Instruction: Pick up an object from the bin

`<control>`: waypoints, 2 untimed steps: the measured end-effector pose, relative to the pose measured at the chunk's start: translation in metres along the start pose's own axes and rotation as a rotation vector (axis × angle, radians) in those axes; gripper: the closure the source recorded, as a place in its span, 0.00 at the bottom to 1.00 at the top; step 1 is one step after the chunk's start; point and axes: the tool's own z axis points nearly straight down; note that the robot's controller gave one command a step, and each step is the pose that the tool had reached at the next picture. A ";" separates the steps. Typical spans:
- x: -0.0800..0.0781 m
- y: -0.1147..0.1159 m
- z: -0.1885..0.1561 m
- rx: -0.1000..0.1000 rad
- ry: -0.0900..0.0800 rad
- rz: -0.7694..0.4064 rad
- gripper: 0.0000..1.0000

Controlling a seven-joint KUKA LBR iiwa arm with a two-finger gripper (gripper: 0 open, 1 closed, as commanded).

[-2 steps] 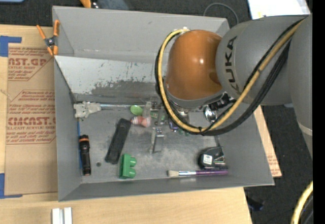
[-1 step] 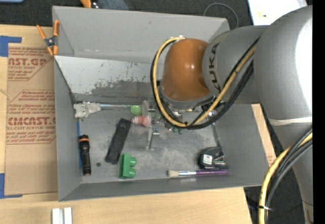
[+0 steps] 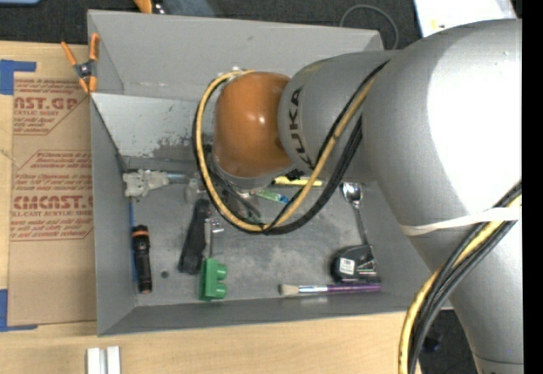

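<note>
My gripper (image 3: 231, 187) is largely hidden under the arm's orange cover, over the middle of the bin floor. Just left of and below it lies a long black tool (image 3: 193, 242), pointing toward the front wall. A green plastic block (image 3: 213, 279) sits at the foot of that tool. Right of the gripper, a yellow and green item (image 3: 286, 187) pokes out from under the arm. A metal spoon (image 3: 353, 197) lies a little further right.
A white plug (image 3: 140, 183) and a blue pen (image 3: 131, 215) lie at the left wall, with a black and orange marker (image 3: 142, 259) below them. A black tape measure (image 3: 354, 265) and a purple-handled brush (image 3: 333, 288) lie at the front right. The arm covers the bin's right side.
</note>
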 end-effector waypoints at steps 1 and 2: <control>0.012 -0.036 0.005 0.000 0.003 0.177 0.00; 0.011 -0.021 0.006 0.000 0.000 0.059 0.00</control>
